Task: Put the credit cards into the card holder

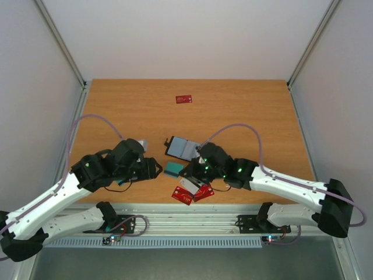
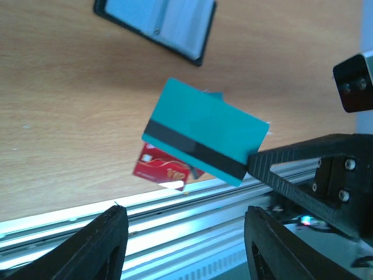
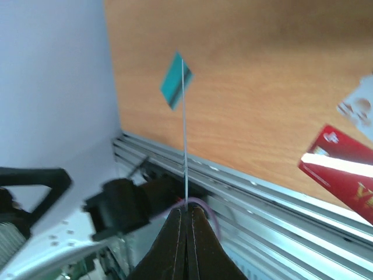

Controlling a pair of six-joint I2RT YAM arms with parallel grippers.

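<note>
The card holder lies open on the table, pale bluish-grey inside, and also shows in the left wrist view. My right gripper is shut on a teal card with a dark stripe, held well above the table in front of the holder. The left wrist view shows the card's face. The right wrist view shows it edge-on as a thin line rising from the closed gripper. My left gripper is open and empty, just left of the card; it also shows in its own view.
Two red cards and a white/grey card lie near the front edge under the right wrist. Another red card lies far back. A metal rail runs along the table's front edge.
</note>
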